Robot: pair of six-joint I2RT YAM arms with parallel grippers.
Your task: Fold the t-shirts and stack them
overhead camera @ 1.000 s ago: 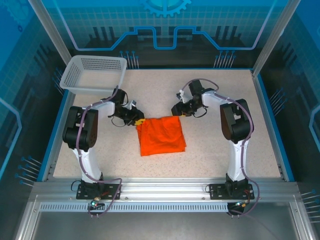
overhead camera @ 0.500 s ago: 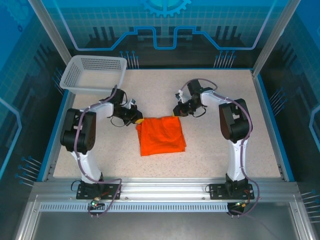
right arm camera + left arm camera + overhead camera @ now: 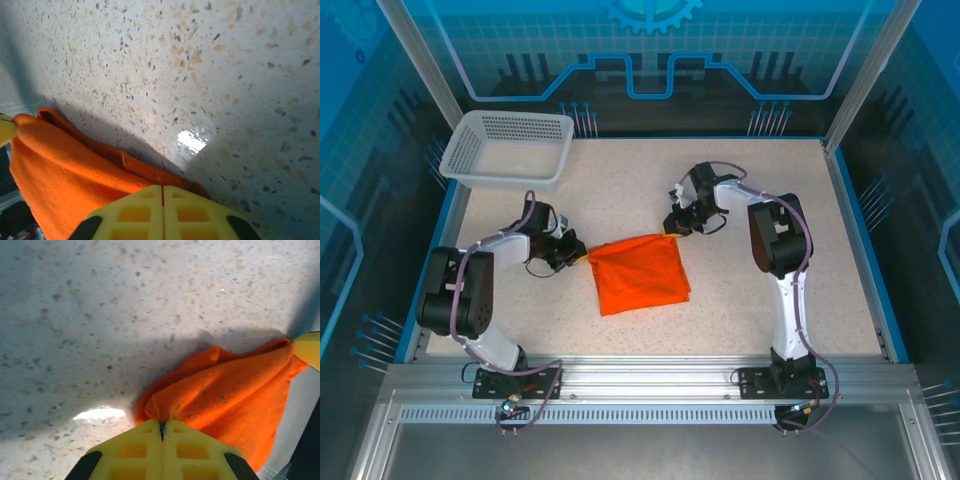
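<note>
The orange t-shirt (image 3: 640, 272) lies partly folded in the middle of the table (image 3: 820, 260), between the arms. The left gripper (image 3: 161, 424) is clamped on its far left corner and the right gripper (image 3: 162, 187) on its far right corner, apparently to pull that edge straight. The yellow fingers (image 3: 135, 452) hide how much cloth each pinch takes; the layers cannot be counted.
</note>
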